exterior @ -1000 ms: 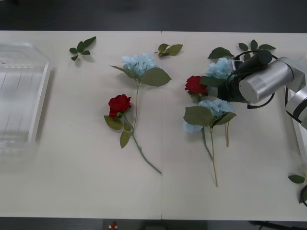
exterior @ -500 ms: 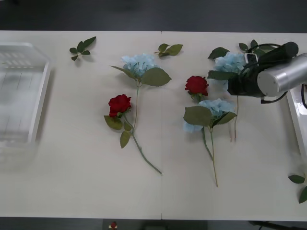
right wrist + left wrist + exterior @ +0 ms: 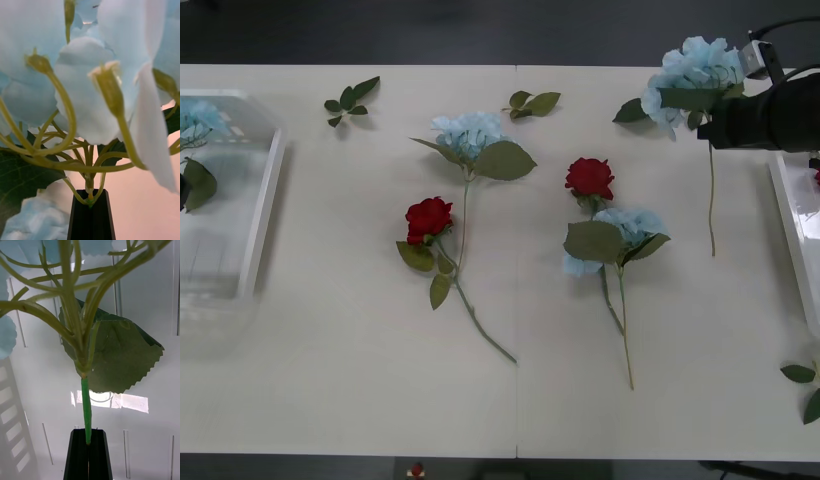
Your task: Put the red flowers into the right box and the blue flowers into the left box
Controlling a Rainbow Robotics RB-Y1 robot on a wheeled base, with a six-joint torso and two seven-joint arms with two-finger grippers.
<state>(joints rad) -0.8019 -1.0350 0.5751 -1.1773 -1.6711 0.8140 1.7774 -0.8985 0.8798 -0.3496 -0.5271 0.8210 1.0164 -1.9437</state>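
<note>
Gripping blue flowers [image 3: 692, 78], right gripper [image 3: 90, 204] lifts; left gripper [image 3: 88, 442], also clamped on blue, must release over left box [image 3: 268, 180].

the left box [image 3: 265, 190] sits at the table's [image 3: 330, 380] left edge, the right box [image 3: 792, 225] at its right edge. between them lie two red flowers [image 3: 429, 217] and two blue flowers [image 3: 470, 133]; leaf sprigs [image 3: 350, 98] lie behind.

Loose green leaf sprigs [image 3: 351, 99] lie scattered on a pale table [image 3: 330, 330], one near the far-left edge, another [image 3: 533, 102] at far centre, and two leaves [image 3: 804, 385] by the near-right corner.
</note>
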